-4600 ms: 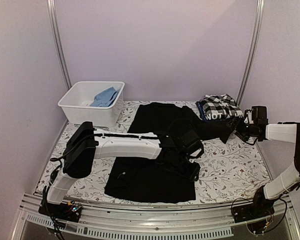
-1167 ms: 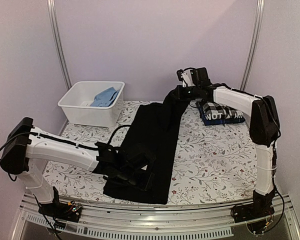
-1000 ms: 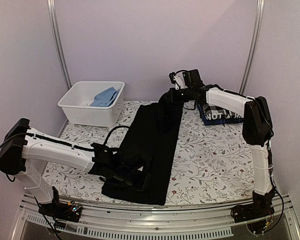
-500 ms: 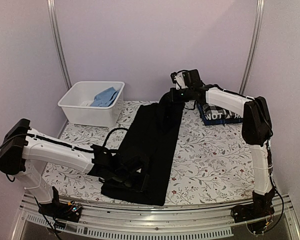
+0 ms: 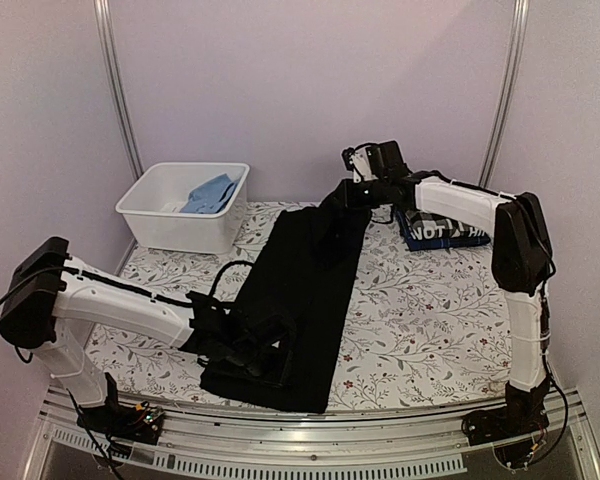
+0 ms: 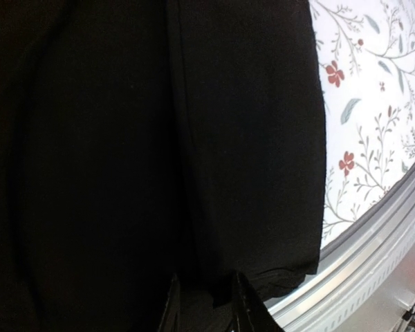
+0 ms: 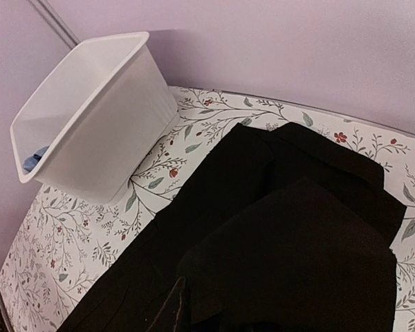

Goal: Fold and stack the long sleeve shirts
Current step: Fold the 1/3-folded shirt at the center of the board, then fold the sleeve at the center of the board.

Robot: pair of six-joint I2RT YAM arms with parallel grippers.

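Note:
The plain black long sleeve shirt (image 5: pixel 305 280) lies folded into a long strip running from the back centre to the front edge. My left gripper (image 5: pixel 263 355) rests low on its near end. In the left wrist view its fingers (image 6: pixel 245 308) stand a little apart with black cloth (image 6: pixel 124 138) lying between them. My right gripper (image 5: pixel 348 193) hovers at the far end, where the cloth rises to it. One right finger (image 7: pixel 174 301) shows, and the black cloth (image 7: pixel 297 228) hides the other. The checked shirt (image 5: pixel 442 212) sits folded on the lettered dark one (image 5: pixel 442 234) at the back right.
A white bin (image 5: pixel 145 215) holding blue cloth (image 5: pixel 210 192) stands at the back left, also seen in the right wrist view (image 7: pixel 104 131). The flowered table cover (image 5: pixel 430 320) shows right of the strip. The metal rail (image 6: pixel 373 263) runs along the front edge, close to the shirt's hem.
The shirt's right half was carried over to the left, making the strip. In the last second both arms hardly moved, and the left fingers have parted slightly.

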